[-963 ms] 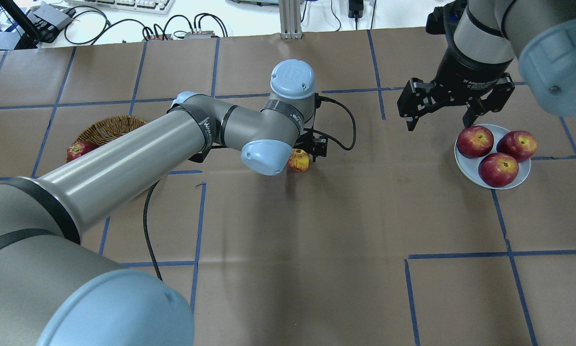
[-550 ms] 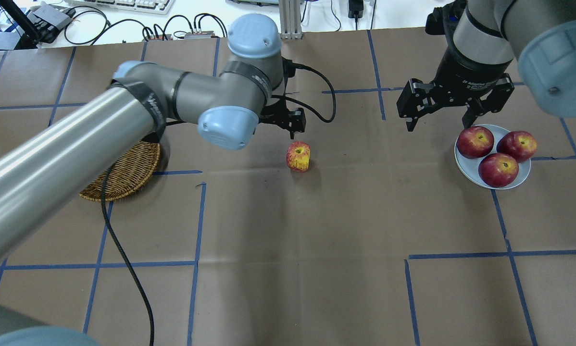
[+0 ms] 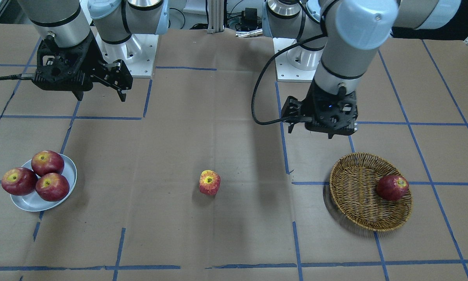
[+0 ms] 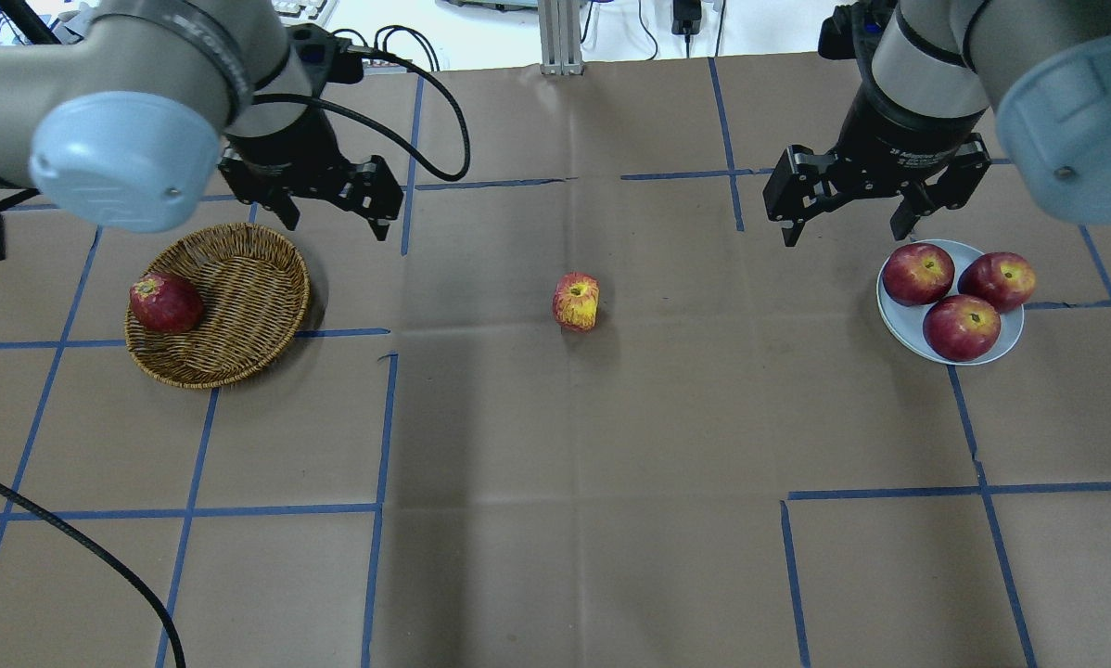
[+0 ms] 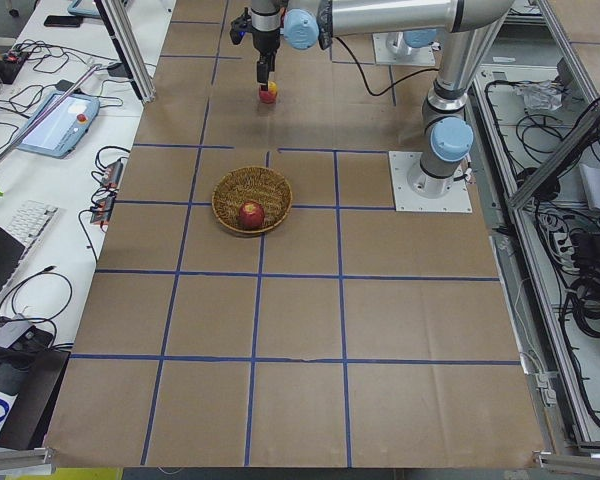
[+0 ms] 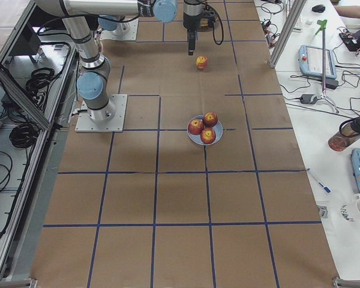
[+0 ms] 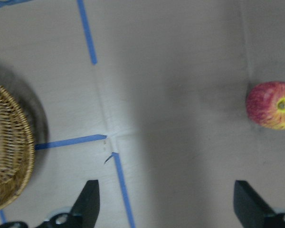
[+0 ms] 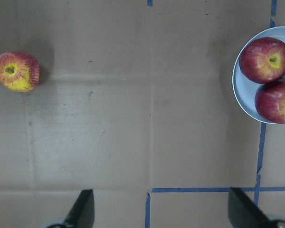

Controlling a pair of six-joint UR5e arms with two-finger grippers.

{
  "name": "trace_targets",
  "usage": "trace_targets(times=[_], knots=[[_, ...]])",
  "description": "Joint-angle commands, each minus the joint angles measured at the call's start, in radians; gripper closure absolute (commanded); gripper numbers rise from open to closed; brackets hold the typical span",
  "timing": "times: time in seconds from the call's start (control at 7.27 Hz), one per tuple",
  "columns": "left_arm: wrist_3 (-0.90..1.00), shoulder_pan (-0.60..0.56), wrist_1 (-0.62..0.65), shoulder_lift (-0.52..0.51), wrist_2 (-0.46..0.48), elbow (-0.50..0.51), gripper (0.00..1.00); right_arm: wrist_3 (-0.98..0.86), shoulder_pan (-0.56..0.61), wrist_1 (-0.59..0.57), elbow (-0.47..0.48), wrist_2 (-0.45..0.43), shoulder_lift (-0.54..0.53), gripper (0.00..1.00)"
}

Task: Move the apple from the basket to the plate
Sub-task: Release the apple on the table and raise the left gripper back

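Observation:
The small light-red apple (image 4: 576,301) with a yellow stem patch lies on the brown table, midway between basket and plate, and nothing holds it. It also shows in the front view (image 3: 209,182) and both wrist views (image 7: 271,105) (image 8: 16,71). The wicker basket (image 4: 249,325) stands at the left. The white-grey plate (image 4: 900,322) stands at the right. My left gripper (image 4: 338,221) is open and empty, above the table by the basket's far right rim. My right gripper (image 4: 843,232) is open and empty, just left of the plate's far edge.
A dark red apple (image 4: 164,302) lies in the basket's left side. Three dark red apples (image 4: 959,327) fill the plate. Blue tape lines cross the brown paper. A black cable (image 4: 83,547) hangs from the left arm at the front left.
My left gripper was at the light-red apple in the table's middle and has drawn away left to the basket. The apple stays on the table. The right arm has hardly moved.

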Motion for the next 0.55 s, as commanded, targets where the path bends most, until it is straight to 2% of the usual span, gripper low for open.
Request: trace_targets(times=[0.0, 0.41], knots=[[0.059, 0.091, -0.074, 0.075, 0.004, -0.001, 0.01, 0.017, 0.039, -0.039, -0.005, 0.007, 0.024, 0.00], [0.070, 0.102, -0.091, 0.097, 0.007, 0.001, 0.01, 0.207, 0.203, -0.146, -0.028, -0.001, 0.117, 0.00]])
